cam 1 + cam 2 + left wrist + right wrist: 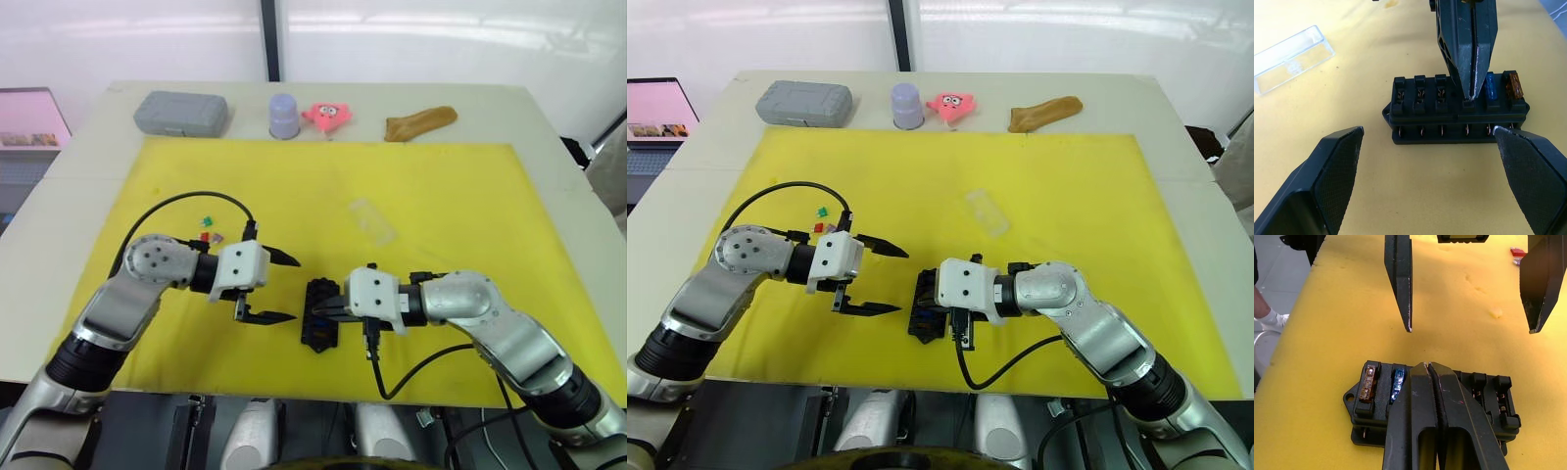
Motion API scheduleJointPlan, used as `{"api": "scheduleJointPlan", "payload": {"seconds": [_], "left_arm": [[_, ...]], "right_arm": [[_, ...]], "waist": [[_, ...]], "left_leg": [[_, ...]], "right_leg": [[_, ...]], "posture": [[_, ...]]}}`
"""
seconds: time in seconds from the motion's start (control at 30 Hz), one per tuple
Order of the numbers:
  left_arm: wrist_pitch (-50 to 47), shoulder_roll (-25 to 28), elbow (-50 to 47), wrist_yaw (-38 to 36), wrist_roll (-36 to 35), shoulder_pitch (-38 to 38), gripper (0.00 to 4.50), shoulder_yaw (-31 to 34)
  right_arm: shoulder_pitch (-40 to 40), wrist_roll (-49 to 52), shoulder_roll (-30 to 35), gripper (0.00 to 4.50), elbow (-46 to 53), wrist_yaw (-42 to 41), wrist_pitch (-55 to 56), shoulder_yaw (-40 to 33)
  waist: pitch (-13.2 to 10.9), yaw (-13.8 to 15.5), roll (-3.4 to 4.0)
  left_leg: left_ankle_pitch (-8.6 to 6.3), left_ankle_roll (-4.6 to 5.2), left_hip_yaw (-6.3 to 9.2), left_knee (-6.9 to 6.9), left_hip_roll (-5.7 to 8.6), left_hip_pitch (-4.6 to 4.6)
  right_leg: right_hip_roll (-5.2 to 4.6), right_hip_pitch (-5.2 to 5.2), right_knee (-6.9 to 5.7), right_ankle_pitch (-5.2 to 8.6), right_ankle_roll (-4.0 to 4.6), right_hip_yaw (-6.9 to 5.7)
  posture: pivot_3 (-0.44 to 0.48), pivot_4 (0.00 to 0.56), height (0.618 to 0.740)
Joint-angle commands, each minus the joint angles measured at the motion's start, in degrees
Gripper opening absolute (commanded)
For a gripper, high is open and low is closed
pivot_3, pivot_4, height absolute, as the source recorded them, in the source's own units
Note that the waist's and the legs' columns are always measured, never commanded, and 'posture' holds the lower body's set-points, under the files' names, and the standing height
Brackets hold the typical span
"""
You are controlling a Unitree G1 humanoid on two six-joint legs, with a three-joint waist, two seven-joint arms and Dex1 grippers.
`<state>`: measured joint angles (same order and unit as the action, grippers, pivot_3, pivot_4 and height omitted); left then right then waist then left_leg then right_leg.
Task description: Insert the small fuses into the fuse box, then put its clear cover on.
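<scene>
The black fuse box (320, 315) lies on the yellow mat near its front edge. An orange fuse (1513, 84) and a blue fuse (1490, 85) sit in its end slots. My right gripper (330, 311) is shut, its tips pressed onto the slot beside the blue fuse; whatever is under the tips is hidden. My left gripper (294, 289) hangs open just left of the box, with nothing between its fingers. Loose fuses, green (207, 221), red (205, 236) and a greyish one (217, 238), lie behind the left wrist. The clear cover (372, 221) rests on the mat behind the box.
Along the table's far edge stand a grey case (181, 113), a lavender cup (284, 116), a pink star toy (328, 116) and a brown object (419, 122). The yellow mat (460, 186) spreads wide to the right. Cables trail from both wrists.
</scene>
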<state>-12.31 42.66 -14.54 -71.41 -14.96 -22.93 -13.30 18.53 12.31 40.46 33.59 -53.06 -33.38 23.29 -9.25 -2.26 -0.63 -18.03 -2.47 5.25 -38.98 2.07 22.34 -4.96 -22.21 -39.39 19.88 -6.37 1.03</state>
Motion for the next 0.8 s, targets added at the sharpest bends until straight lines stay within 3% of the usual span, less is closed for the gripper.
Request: {"api": "scheduleJointPlan", "payload": {"seconds": [0.03,0.2,0.43,0.53,0.63,0.77,0.8], "left_arm": [[1.67,-0.12,-0.42,-0.14,-0.17,-0.12,4.5,0.61],[-1.33,-0.51,-2.72,0.85,-4.84,2.22,4.5,3.79],[-10.18,2.33,-7.01,4.78,-13.05,8.79,4.5,13.6],[-15.04,4.62,-7.91,6.53,-17.08,14.65,4.5,20.58],[-21.42,7.62,-6.4,6.78,-21.59,20.24,4.5,27.98],[-31.33,8.86,0.81,9.68,-28.75,27.86,4.5,44.34],[-32.37,8.89,1.63,10.2,-29.46,29.08,4.5,46.75]], "right_arm": [[-1.88,1.02,-0.4,0.05,-1.5,0.21,-3.89,0.93],[2.03,9.4,-3.46,0.05,3.73,2.18,-5.27,-10.45],[1.0,20.26,0.52,0.05,5.58,5.28,-16.12,-28.94],[-2.86,26.01,3.72,0.89,5.06,4.58,-20.1,-38.54],[-7.97,27.15,8.89,2.41,3.46,1.28,-19.79,-45.05],[-16.13,23.67,14.01,4.44,-3.66,-2.02,-15.54,-53.92],[-17.22,22.84,14.56,4.49,-5.15,-2.07,-14.37,-54.76]], "waist": [[0.0,-0.01,0.0],[-0.02,-0.2,0.0],[-0.03,0.11,0.01],[-0.03,0.11,0.01],[-0.03,0.05,0.01],[-0.03,-0.04,0.02],[-0.03,-0.07,0.01]], "left_leg": [[0.0,0.0,0.0,0.0,0.0,0.0],[0.0,0.01,0.0,0.0,-0.03,0.03],[-0.02,0.04,0.02,0.0,-0.02,0.05],[-0.07,0.12,-0.01,0.01,-0.01,0.06],[-0.14,0.25,-0.02,0.03,-0.02,0.06],[-0.29,0.52,-0.04,0.03,-0.04,0.03],[-0.3,0.54,-0.06,0.03,-0.04,0.03]], "right_leg": [[0.0,0.0,0.0,0.0,0.0,0.0],[0.02,-0.07,-0.01,0.0,0.0,0.01],[-0.02,-0.08,-0.02,0.0,0.0,0.01],[-0.06,-0.07,0.02,0.0,0.0,0.03],[-0.05,-0.08,0.03,0.0,0.0,0.03],[-0.03,-0.04,0.03,0.0,0.0,0.03],[-0.03,-0.05,0.03,0.0,0.0,0.03]], "posture": [[0.0,0.15,0.74],[0.0,0.15,0.74],[0.0,0.15,0.74],[0.0,0.15,0.74],[0.0,0.15,0.74],[0.0,0.15,0.74],[0.0,0.15,0.74]]}}
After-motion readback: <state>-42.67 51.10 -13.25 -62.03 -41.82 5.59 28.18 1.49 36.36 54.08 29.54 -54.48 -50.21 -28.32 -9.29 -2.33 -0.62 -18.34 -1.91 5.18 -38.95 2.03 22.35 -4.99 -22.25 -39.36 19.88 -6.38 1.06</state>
